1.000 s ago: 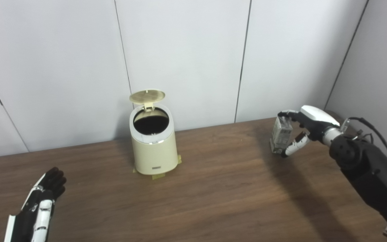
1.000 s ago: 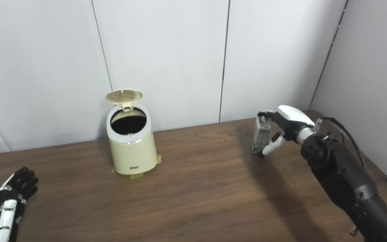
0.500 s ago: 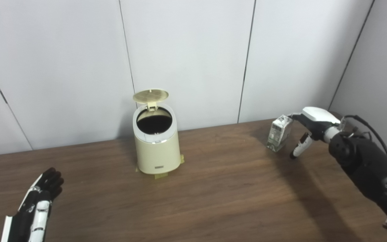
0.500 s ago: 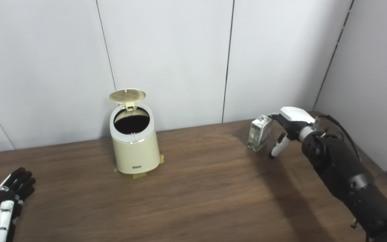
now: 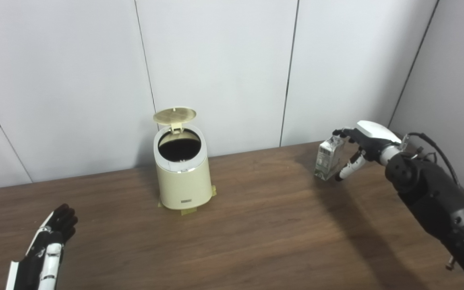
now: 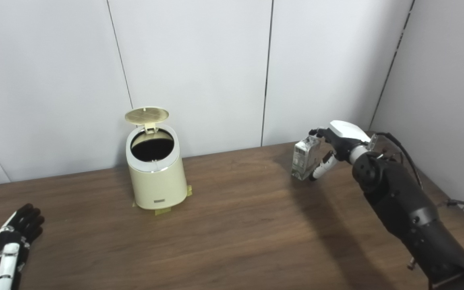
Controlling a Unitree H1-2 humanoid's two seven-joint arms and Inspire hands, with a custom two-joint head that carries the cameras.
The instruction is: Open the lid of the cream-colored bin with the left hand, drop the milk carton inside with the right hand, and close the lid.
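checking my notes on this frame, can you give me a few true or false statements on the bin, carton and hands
1. The lid of the cream-colored bin stands open. True.
2. The milk carton is already inside the bin. False: it stands by the right hand, off to the bin's right.
3. The left hand is touching the lid. False: it is low at the near left, apart from the bin.
4. The bin stands on the wooden table, near the wall. True.
5. The carton lies flat on the table. False: it stands roughly upright.
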